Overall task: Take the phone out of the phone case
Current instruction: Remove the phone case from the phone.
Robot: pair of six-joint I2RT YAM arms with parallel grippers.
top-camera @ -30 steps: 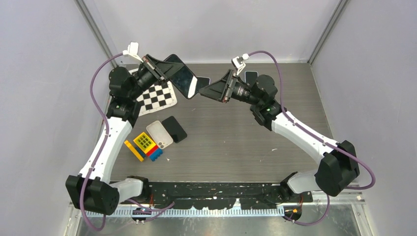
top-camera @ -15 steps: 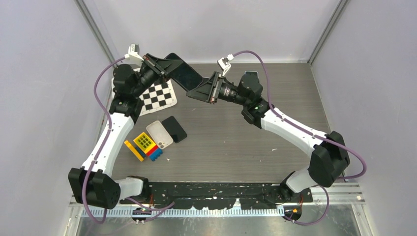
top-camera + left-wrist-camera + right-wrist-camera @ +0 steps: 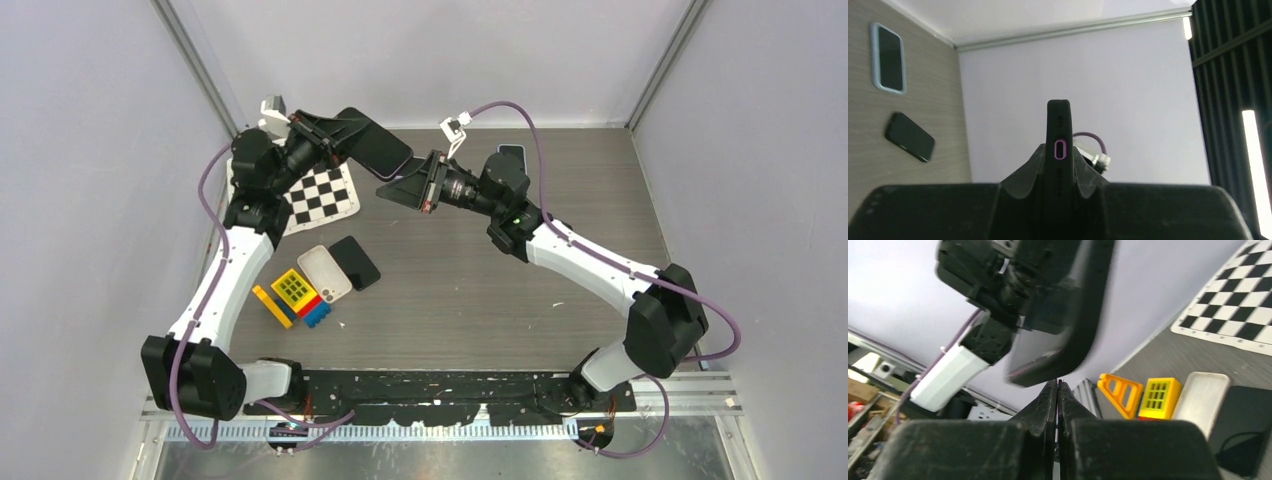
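The left gripper (image 3: 335, 135) is up off the table (image 3: 480, 290) at the far left, clamped shut on the black phone case (image 3: 1059, 125). From its wrist camera the case shows edge-on, standing straight up between the two fingers (image 3: 1023, 172), which press on its front and back. The phone (image 3: 1040, 352) sits inside the case, its glossy dark screen showing, and the whole slab juts out past the fingertips toward the middle of the table, well above the surface.

The right gripper (image 3: 385, 193) is raised too, pointing left at the slab. Its fingers (image 3: 1045, 405) are pressed flat together with only a thin seam between them, and they hold nothing. The closed tip sits just under the lower rim of the case, at the rounded end farthest from the left gripper. I can't tell whether it touches the rim or stops just short of it.

Down on the table lies a checkerboard mat (image 3: 320, 195) under the left arm. Nearer are a white empty case (image 3: 325, 272) touching a bare black phone (image 3: 355, 262), with a yellow block (image 3: 294, 288) beside them. A phone in a light-blue case (image 3: 888, 57) lies at the far edge.
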